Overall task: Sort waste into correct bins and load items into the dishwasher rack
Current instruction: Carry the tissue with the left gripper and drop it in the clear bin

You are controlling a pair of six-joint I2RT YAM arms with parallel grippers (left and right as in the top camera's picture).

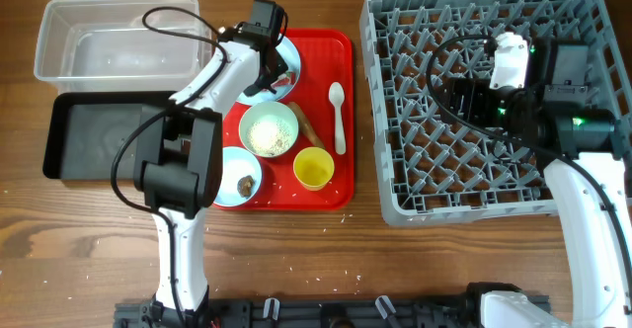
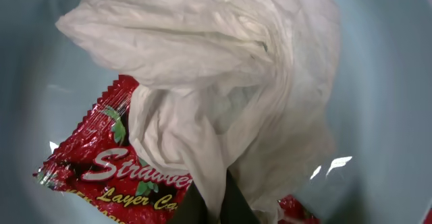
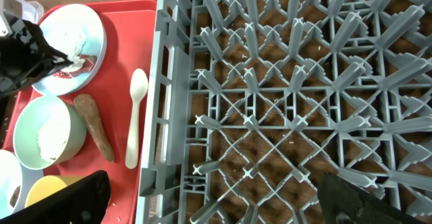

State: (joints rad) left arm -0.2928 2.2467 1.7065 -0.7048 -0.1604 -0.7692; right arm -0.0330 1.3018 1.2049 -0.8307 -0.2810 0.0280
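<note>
My left gripper (image 1: 274,69) is down in the pale blue plate (image 1: 288,51) at the back of the red tray. In the left wrist view its dark fingers (image 2: 214,209) are shut on a fold of the crumpled white tissue (image 2: 223,69). The tissue lies over the red snack wrapper (image 2: 101,166). My right gripper (image 3: 216,204) is open and empty above the grey dishwasher rack (image 1: 474,202). A bowl of white crumbs (image 1: 270,130), a bowl with a brown lump (image 1: 238,178), the yellow cup (image 1: 313,168), the brown stick (image 1: 305,123) and the white spoon (image 1: 338,116) sit on the tray.
The clear tub (image 1: 118,41) stands at the back left with the black tray (image 1: 99,135) in front of it. The flat red serving tray (image 1: 336,198) lies between them and the rack. The wooden table in front is clear.
</note>
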